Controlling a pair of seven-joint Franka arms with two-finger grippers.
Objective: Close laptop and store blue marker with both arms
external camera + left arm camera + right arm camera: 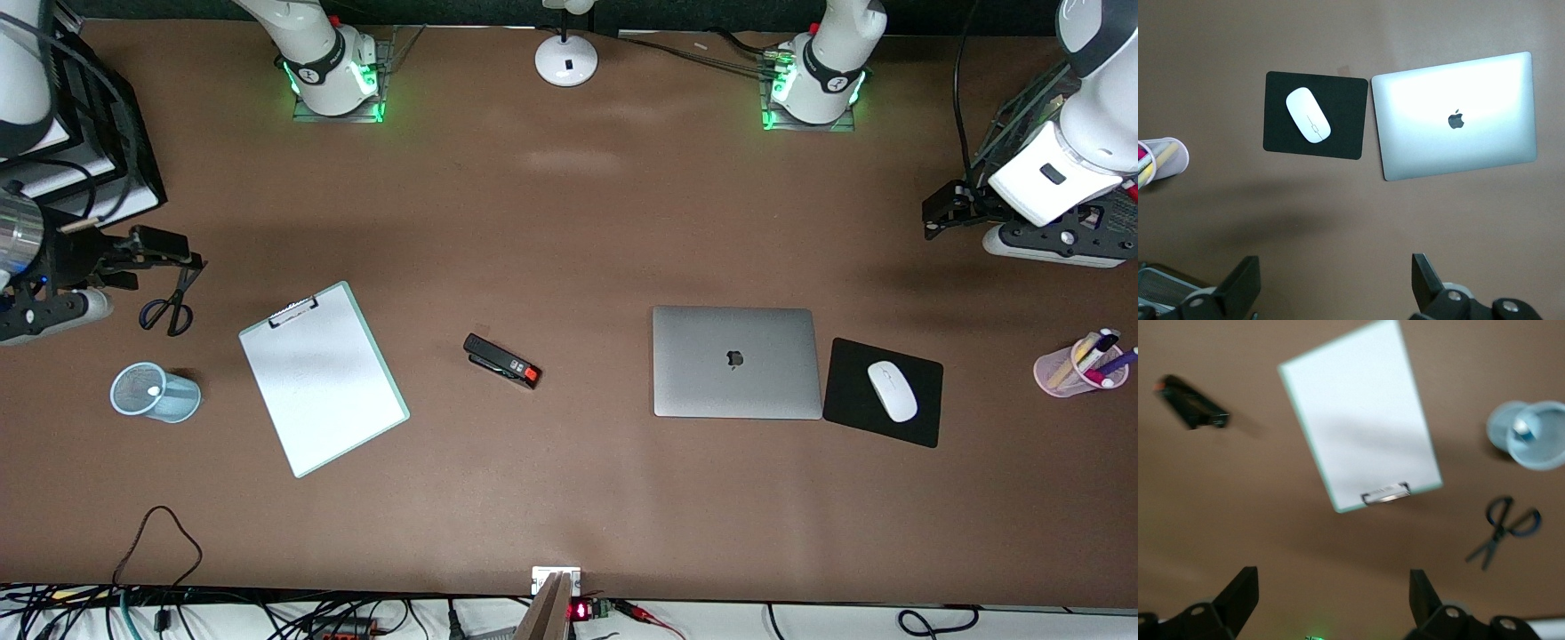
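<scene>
Laptop (735, 362) shut flat; long axis along table.

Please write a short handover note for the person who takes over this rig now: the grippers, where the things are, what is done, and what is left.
Left gripper: open, empty, up at the left arm's end of the table.
Right gripper: open, empty, over the scissors at the right arm's end.
Laptop: lid shut, flat on the table beside the mouse pad.
Blue marker: in the blue mesh cup next to the clipboard; only its white end shows.
Done: both steps look finished.
Left: nothing apparent; confirm the marker.
</scene>
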